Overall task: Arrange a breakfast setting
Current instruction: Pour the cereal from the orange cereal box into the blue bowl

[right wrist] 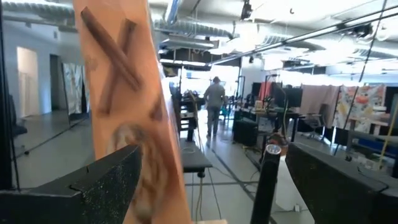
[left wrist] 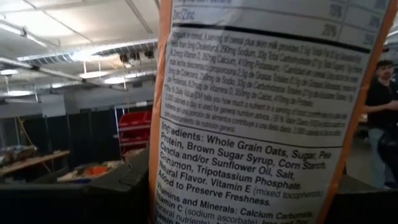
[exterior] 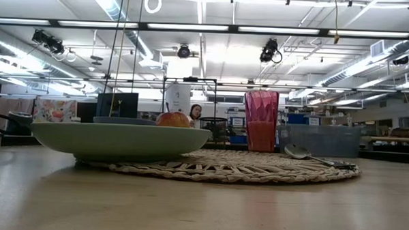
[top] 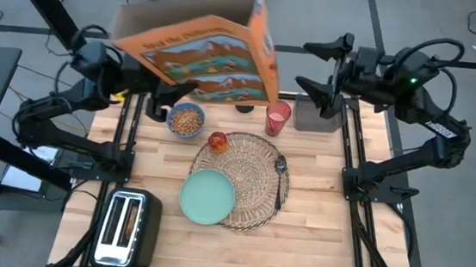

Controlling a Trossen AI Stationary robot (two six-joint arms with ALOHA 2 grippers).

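The orange cereal box [top: 206, 53] hangs tilted above the table's far left part, with my left gripper [top: 170, 97] shut on it. My right gripper [top: 323, 69] stands open and raised at the far right, a short way from the box's edge [right wrist: 134, 93] and touching nothing. A blue bowl [top: 185, 120] of cereal sits on the wood. The red apple [top: 217, 140], the dark spoon [top: 280, 176] and the teal plate [top: 207, 196] lie on the wicker placemat [top: 252, 174]. The red cup [top: 277, 118] stands at the placemat's far edge. My left gripper [left wrist: 249, 214] pinches the cereal box between its two fingers, one on each broad face, with the narrow printed side panel [left wrist: 249, 155] facing the wrist. The fingers [left wrist: 118, 193] come from the table's left, slanting upward. The box is lifted clear and leans over.
A silver toaster [top: 126, 227] stands at the near left corner. A grey tray [top: 317, 114] sits at the far right under my right gripper. Bare wood lies near the front edge and on the right. A person [left wrist: 379, 124] stands in the room beyond.
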